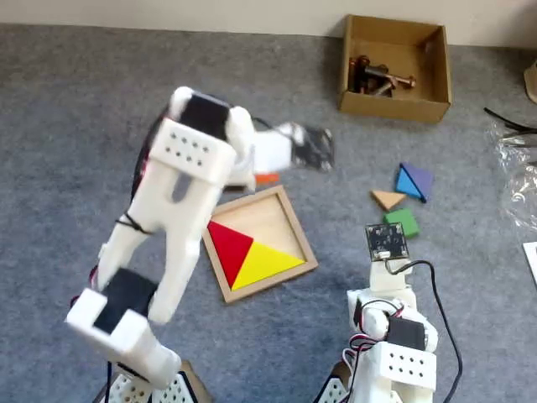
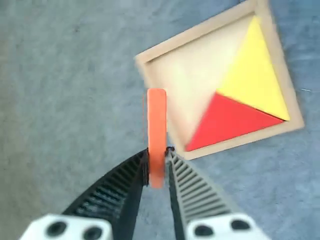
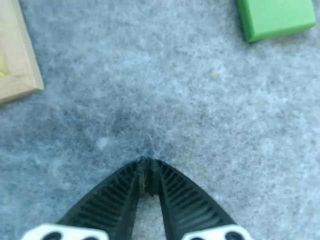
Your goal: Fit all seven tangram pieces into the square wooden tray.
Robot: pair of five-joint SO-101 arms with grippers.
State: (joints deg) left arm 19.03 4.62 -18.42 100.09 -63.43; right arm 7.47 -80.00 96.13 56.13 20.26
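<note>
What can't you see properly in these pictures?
The orange piece: the left wrist view sees it edge-on in the left hand, so its shape is unclear.
The tray: in the high view the left arm covers its left corner.
The green piece: cut off by the right wrist view's edge.
The cardboard box: the brown things inside are too small to name.
</note>
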